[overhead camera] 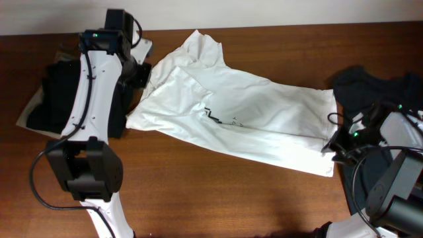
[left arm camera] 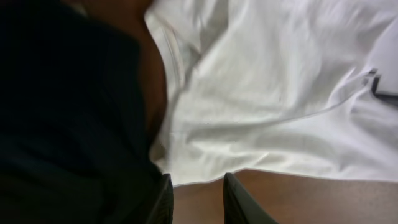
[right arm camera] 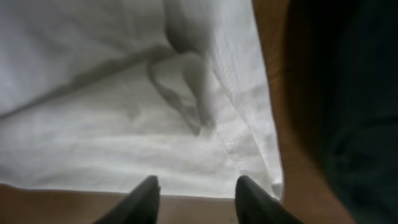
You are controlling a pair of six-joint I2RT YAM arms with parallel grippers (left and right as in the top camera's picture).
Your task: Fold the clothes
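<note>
My left gripper [left arm camera: 198, 190] and right gripper [right arm camera: 196, 186] hang released. Folds mostly hide the white shirt [overhead camera: 264, 119] print [overhead camera: 215, 118]. Brown wooden table [overhead camera: 218, 205].

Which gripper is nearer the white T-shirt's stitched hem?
Right. The right gripper hovers at a corner of the hem; the left gripper is at the opposite end of the white T-shirt.

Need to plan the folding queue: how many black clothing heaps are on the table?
2. One black heap lies at the far left, partly under the left arm; the other sits at the right, beyond the white T-shirt's edge. Each may hide several garments.
</note>
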